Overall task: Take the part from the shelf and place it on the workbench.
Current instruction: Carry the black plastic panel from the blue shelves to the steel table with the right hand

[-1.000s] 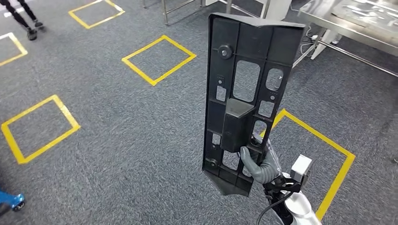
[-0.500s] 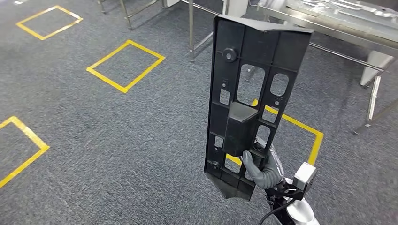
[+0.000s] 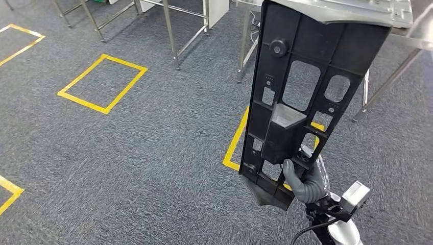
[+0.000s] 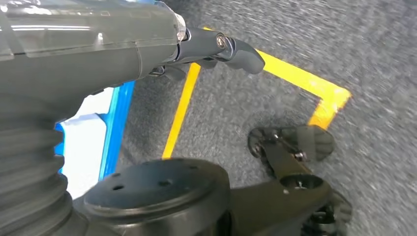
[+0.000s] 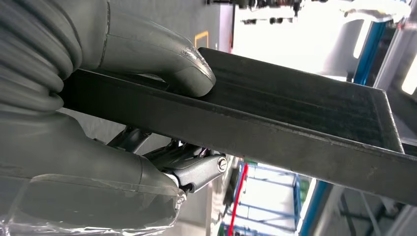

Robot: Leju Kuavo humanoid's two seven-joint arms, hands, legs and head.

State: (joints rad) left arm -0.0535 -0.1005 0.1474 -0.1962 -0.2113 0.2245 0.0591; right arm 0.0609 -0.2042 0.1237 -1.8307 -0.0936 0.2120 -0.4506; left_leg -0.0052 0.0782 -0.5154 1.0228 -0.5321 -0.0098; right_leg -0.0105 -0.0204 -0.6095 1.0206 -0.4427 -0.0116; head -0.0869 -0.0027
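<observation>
I have the part [image 3: 306, 97], a long black plastic panel with cut-out windows and a raised block near its middle, held upright in my right hand [image 3: 305, 179]. The hand grips it low down, near the bottom end, with the thumb wrapped over the near face just beneath the raised block and the fingers [image 5: 196, 169] behind the panel. My right wrist camera shows the same hold from close in: the thumb pressed flat on one side of the panel's edge and the darker fingers closed against the other side, so the panel is clamped between them. The top end of the panel reaches up in front of the near edge of the workbench [image 3: 357, 10], a steel table at the far right, whose legs stand on the grey carpet [image 3: 153, 153] behind the panel. Yellow tape squares [image 3: 102, 84] mark the floor, one to the far left and another partly hidden behind the panel. My left hand [image 4: 216, 49] hangs over the carpet near a yellow tape corner; it holds nothing and the fingers I can see are slightly curled and apart.
</observation>
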